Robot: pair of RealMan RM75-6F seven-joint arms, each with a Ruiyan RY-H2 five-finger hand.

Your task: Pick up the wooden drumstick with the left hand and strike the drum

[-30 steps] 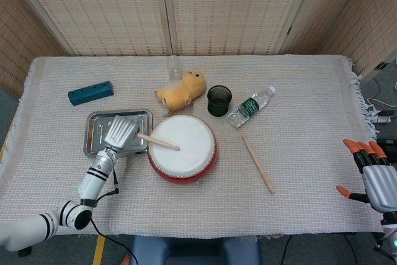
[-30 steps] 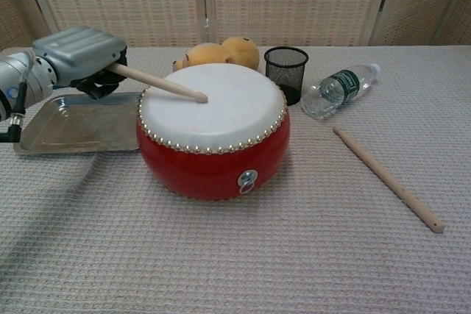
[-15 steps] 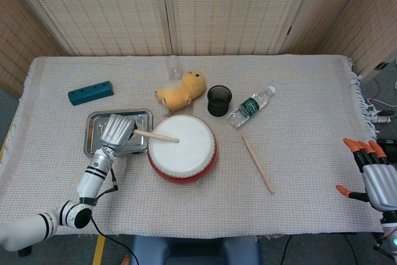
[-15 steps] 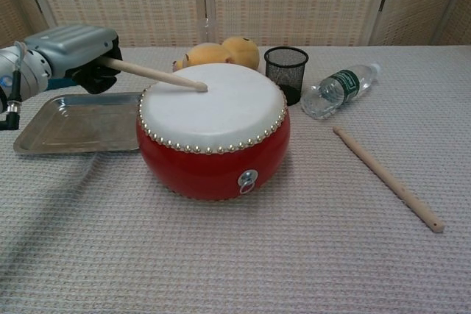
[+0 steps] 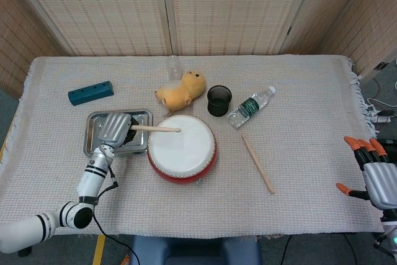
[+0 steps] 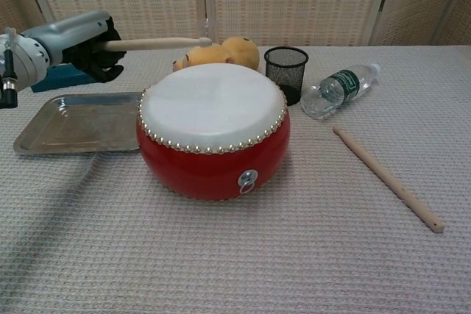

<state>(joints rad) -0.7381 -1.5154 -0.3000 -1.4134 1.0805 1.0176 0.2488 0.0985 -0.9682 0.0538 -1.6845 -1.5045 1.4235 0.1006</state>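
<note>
Left hand (image 6: 77,45) grips the drumstick (image 6: 158,43) above the drum (image 6: 213,129); woven cloth (image 5: 298,91) covers the table, wicker screens (image 5: 229,10) behind.

The left hand (image 5: 115,127) has a silver-grey metal shell with black inner parts, joined to a slim white forearm ringed with black bands, and a thin black cable runs alongside that forearm. The right hand (image 5: 376,177) has the same grey casing, but its fingers (image 5: 358,145) end in bright orange tips.
</note>
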